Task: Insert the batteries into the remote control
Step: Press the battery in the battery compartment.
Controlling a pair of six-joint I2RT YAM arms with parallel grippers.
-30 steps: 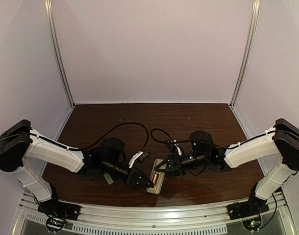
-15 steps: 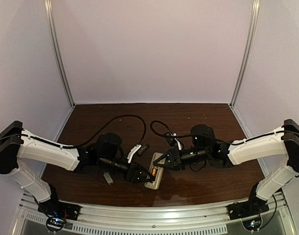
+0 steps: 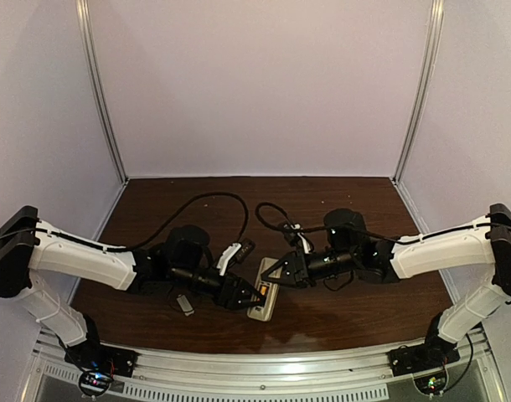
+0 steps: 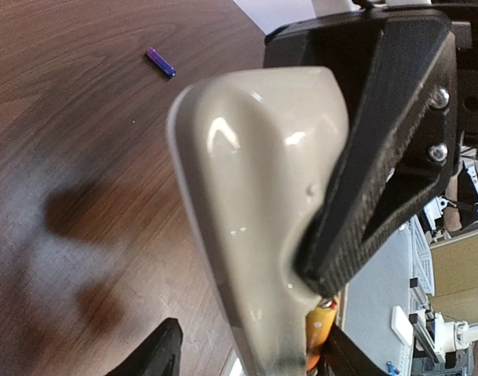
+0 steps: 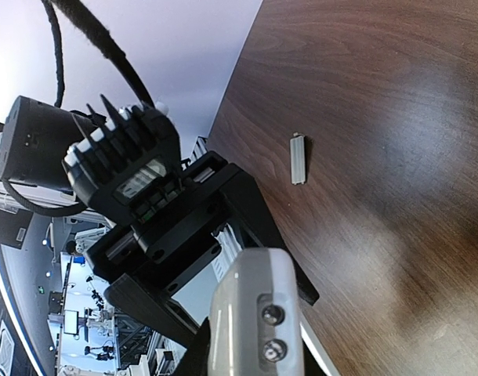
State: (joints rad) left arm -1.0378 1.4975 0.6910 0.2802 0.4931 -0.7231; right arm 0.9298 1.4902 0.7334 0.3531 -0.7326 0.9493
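Observation:
The remote control [image 3: 261, 301] lies back-up between my two grippers, with one orange battery [image 3: 263, 292] in its bay. In the left wrist view its beige back [image 4: 255, 196] fills the middle and the battery [image 4: 320, 330] shows at its lower edge. My right gripper [image 3: 277, 275] is shut on the remote's far end; one of its black fingers [image 4: 384, 141] lies on the shell. My left gripper [image 3: 245, 295] is open, its jaws straddling the remote, one fingertip [image 4: 345, 359] against the battery. The right wrist view shows the remote's end [image 5: 251, 313]. I see a second battery on the table.
A small flat grey cover piece [image 3: 185, 305] lies on the brown table left of the remote, also in the right wrist view [image 5: 299, 159]. A small purple battery [image 4: 161, 63] lies farther off. Black cables [image 3: 214, 205] loop behind the grippers.
Both grippers and the remote have shifted a little away from the near edge. The right arm has risen a little. The battery stays in the bay.

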